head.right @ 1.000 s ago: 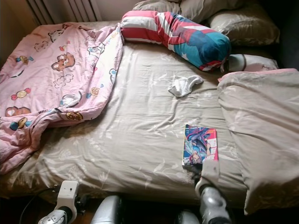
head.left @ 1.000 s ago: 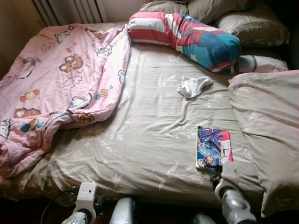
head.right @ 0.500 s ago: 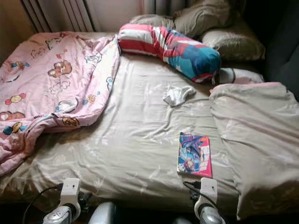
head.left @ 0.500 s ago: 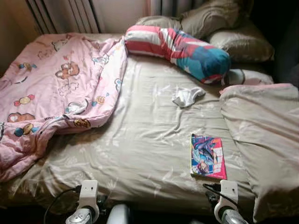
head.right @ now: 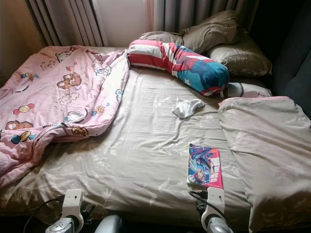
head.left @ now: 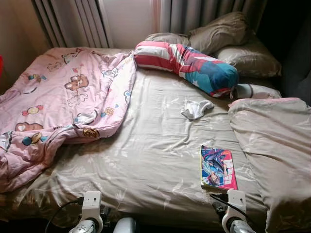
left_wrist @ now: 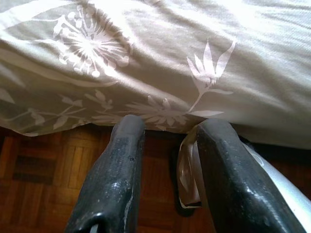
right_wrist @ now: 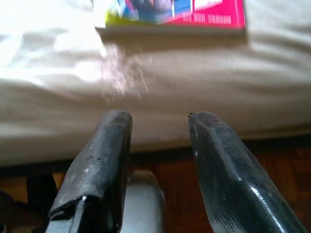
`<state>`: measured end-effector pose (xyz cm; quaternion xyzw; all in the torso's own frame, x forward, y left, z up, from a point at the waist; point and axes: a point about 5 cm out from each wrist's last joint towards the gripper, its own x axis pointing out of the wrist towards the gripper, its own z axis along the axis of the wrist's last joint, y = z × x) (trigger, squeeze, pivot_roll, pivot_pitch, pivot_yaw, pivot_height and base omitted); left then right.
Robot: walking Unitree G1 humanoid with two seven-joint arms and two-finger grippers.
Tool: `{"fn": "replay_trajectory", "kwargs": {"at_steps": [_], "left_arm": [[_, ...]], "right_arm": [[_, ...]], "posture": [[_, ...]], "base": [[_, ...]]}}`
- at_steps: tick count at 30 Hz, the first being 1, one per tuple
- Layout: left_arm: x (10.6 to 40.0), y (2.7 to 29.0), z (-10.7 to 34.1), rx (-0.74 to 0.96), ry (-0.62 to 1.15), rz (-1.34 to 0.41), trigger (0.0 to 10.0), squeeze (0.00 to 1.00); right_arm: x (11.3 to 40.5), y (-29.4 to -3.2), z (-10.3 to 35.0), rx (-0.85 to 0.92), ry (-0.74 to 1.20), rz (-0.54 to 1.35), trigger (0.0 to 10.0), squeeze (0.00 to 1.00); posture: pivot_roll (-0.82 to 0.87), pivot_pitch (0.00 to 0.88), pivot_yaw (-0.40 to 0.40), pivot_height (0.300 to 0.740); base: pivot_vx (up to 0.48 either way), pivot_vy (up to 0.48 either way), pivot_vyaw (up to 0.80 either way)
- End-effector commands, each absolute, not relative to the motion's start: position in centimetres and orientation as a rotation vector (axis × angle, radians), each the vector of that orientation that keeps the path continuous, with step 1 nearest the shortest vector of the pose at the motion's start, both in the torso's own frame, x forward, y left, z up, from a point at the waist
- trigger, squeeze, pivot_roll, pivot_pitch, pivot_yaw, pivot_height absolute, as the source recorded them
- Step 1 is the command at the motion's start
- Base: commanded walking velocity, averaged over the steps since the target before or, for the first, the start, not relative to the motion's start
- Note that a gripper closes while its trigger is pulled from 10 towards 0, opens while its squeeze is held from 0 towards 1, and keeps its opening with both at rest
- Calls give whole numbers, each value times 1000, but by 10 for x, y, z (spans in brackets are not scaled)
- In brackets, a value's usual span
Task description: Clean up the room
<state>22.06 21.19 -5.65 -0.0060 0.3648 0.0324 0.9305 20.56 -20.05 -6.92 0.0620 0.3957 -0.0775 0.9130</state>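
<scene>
Comic book [head.left: 218, 167] lies near bed [head.left: 155, 145] edge — right hand [right_wrist: 158, 126] open, close by.

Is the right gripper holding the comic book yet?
No, the right gripper is open and empty above the bed edge, while the comic book lies flat on the sheet.

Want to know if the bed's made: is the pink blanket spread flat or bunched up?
Bunched up: the pink blanket lies crumpled on the robot's left side, baring the sheet.

A home bedroom: an unmade bed [head.left: 160, 145] with pillows [head.left: 228, 34], a pink cartoon quilt [head.left: 63, 102] and curtains [head.left: 204, 12].
</scene>
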Motion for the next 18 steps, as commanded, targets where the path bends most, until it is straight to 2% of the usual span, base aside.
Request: {"fn": "replay_trajectory", "kwargs": {"at_steps": [1,8,18], "left_arm": [[216,210,-61,-6,787,59,10000,0],[215,206,-63,-11,802,56,10000,0],[217,203,-62,-17,802,55,10000,0]], "right_arm": [[197,-205,-73,136,850,-175,10000,0],[192,-213,-75,140,866,-193,10000,0],[191,-213,-75,134,875,-194,10000,0]], "posture": [[-19,0,14,652],[-21,0,8,652],[-34,0,3,717]], "base": [[0,0,0],[0,0,0],[0,0,0]]}}
